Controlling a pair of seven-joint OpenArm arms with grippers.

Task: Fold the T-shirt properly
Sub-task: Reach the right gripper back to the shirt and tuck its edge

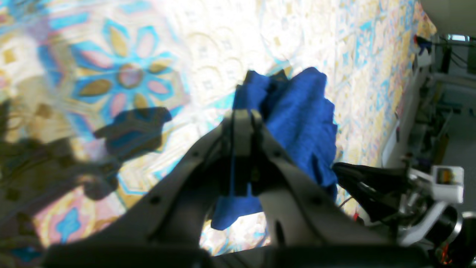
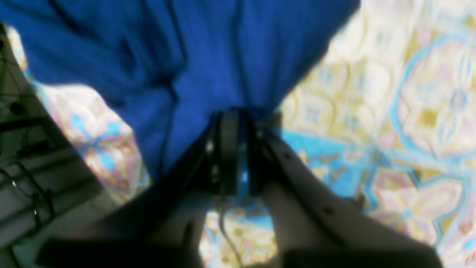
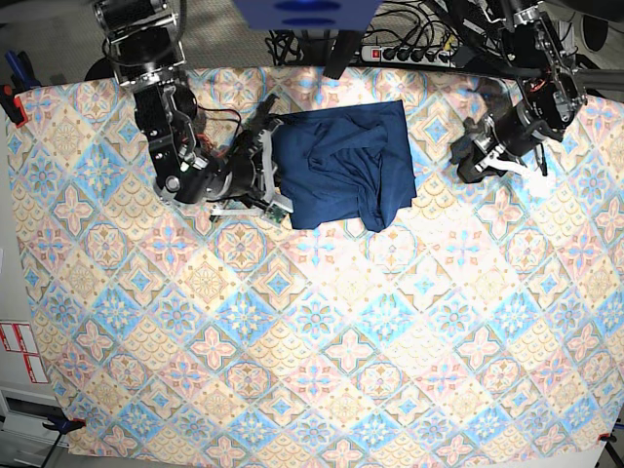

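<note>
The dark blue T-shirt (image 3: 341,166) lies in a rough rectangle at the top middle of the patterned tablecloth (image 3: 312,331). My right gripper (image 3: 276,175) is at its left edge. In the right wrist view that gripper (image 2: 236,111) is shut on the T-shirt (image 2: 208,48), which fans out from the fingertips. In the left wrist view my left gripper (image 1: 241,113) is shut, with nothing between the fingers. In the base view the left gripper (image 3: 466,161) stands right of the shirt with a gap of cloth between.
The right arm (image 1: 372,186) shows at the lower right of the left wrist view, close to the shirt. The table's edge (image 1: 405,111) runs beyond it. A power strip and cables (image 3: 409,51) lie behind the table's far edge.
</note>
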